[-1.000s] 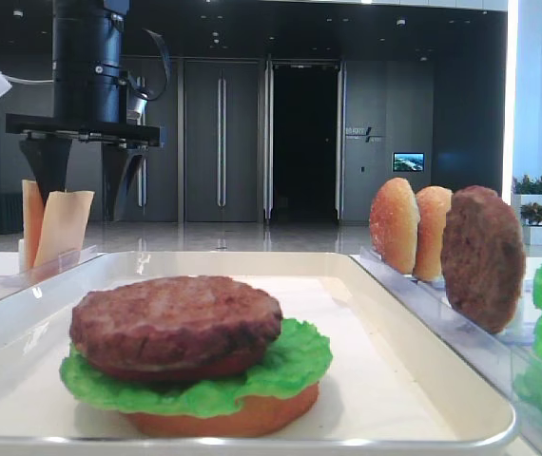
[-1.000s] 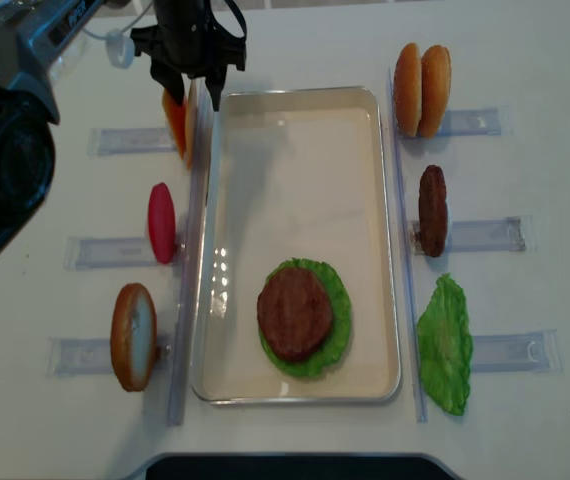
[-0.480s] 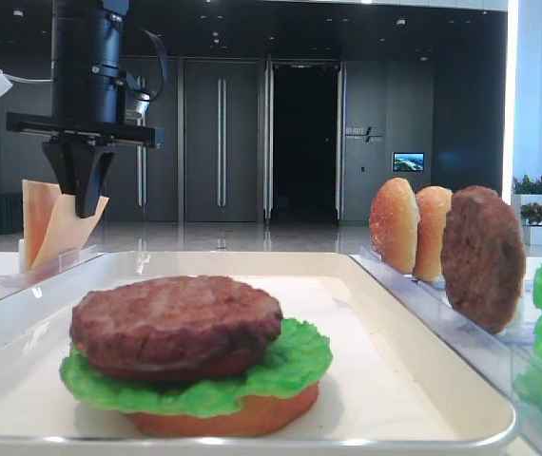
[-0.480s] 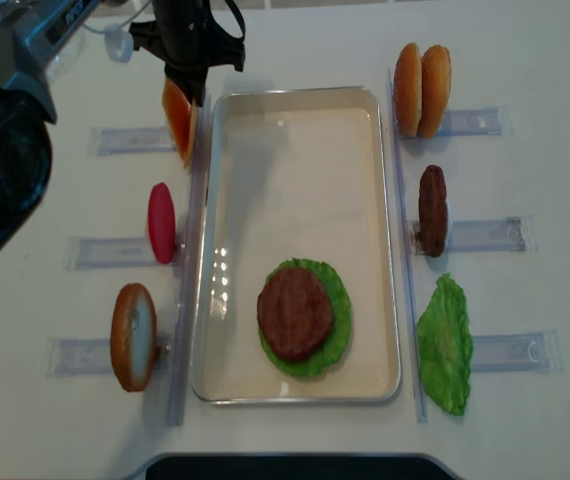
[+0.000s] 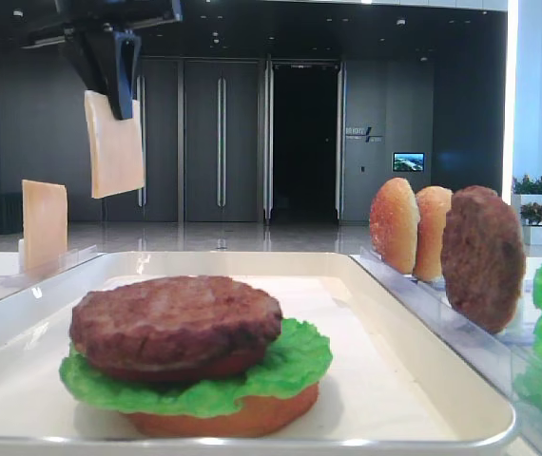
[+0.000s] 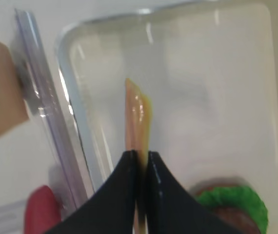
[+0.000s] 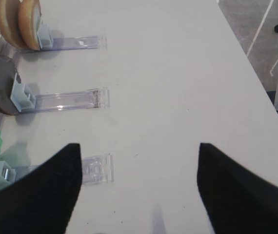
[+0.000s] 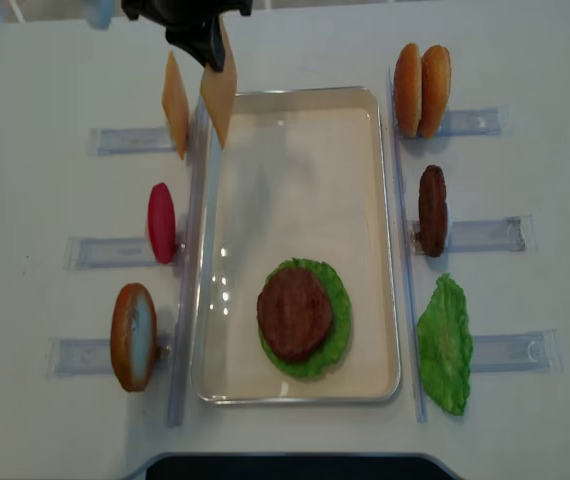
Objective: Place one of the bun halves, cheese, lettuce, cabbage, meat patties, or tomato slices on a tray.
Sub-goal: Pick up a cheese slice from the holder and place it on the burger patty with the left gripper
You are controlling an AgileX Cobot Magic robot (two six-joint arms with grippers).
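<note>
My left gripper (image 8: 211, 52) is shut on the top edge of a pale yellow cheese slice (image 8: 219, 108), which hangs in the air over the far left corner of the white tray (image 8: 295, 170). Seen from table level, the cheese (image 5: 114, 142) dangles from the gripper (image 5: 119, 87) well above the tray (image 5: 252, 256). The left wrist view shows the slice (image 6: 137, 119) edge-on between the closed fingertips (image 6: 140, 158). On the tray's near end a meat patty (image 8: 293, 313) lies on lettuce (image 8: 338, 300) and a bun half (image 5: 242, 418). My right gripper (image 7: 138, 145) is open over bare table.
A second cheese slice (image 8: 175, 105) stands in the left rack, with a red tomato slice (image 8: 162, 222) and a bun half (image 8: 133, 337) in the racks nearer me. Right of the tray stand two bun halves (image 8: 422, 90), a patty (image 8: 432, 210) and a lettuce leaf (image 8: 445, 345).
The left gripper closed on one cheese slice in the rack, then lifted it up and shifted it toward the tray. The other slice stayed in the rack.
</note>
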